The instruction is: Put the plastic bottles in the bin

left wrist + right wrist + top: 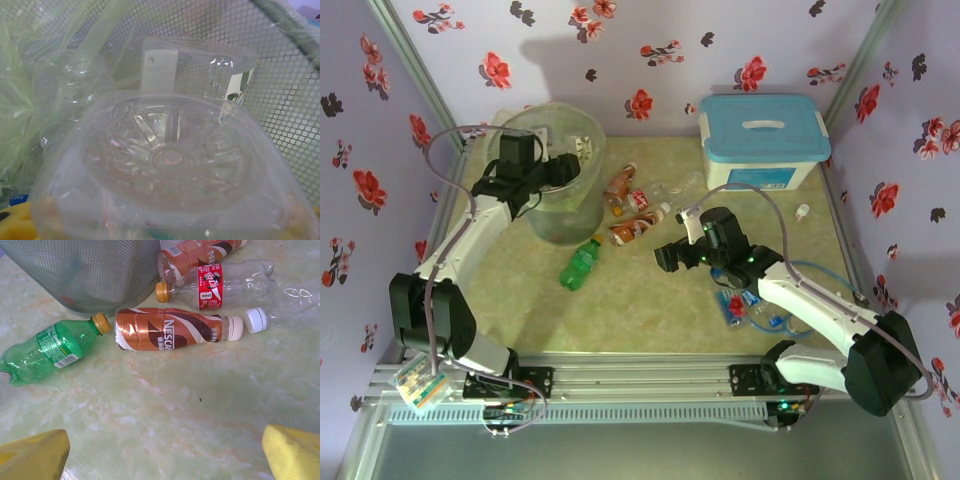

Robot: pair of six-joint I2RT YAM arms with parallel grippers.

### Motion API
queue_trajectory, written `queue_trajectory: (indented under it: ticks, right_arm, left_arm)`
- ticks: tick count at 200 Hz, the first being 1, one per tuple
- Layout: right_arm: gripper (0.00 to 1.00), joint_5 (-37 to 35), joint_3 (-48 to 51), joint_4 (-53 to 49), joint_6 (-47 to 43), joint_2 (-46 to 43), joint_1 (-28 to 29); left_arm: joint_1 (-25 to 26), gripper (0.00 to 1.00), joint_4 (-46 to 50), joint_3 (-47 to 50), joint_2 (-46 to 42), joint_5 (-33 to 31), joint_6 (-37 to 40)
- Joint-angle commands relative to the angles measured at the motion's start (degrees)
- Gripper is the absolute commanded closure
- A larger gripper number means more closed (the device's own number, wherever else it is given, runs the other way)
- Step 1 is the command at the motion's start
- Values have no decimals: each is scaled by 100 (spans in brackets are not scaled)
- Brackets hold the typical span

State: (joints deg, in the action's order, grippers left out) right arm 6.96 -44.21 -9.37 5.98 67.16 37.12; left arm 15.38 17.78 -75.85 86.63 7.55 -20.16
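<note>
While the left gripper (552, 172) hung over the mouth of the bin (575, 218), a clear bottle (170, 160) stood base-first just in front of its wrist camera, with the mesh wall and the plastic liner around it. Whether its jaws gripped that bottle or stood loose of it, I could not tell; the yellow pads (12, 227) showed only at the lower corners. The right gripper (670, 258) hovered well above the bench (175, 405), its jaws spread fully wide and empty. Ahead of it lay a brown coffee bottle (167, 329), with a green bottle (42, 350) just beside its left end and a red-labelled clear bottle (220, 285) behind it, all near the foot of the bin. I judged that the step in hand was dropping one bottle in, with several more left on the bench. Next, the right arm would need to go forward and down, and set its jaws across the body of the brown bottle before closing.
</note>
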Motion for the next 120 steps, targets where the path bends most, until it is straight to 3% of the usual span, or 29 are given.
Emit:
queue_trajectory:
  ticks: [1,34,84,120]
  right_arm:
    - [1,-125,-155,-66,-87,-8,-30]
    - [1,-116,-141,-73,-63,-1,-27]
    - [1,-247,-185,-91,102,-10,-62]
    - [1,-161,-296,-225,574,-153,-387]
  left_arm:
    - [106,29,681,-217,250,18,333]
    - [62,21,1051,-852,220,-12,560]
    - [59,19,1376,-1447,107,-8,720]
    - [61,18,1474,-1488,49,21,754]
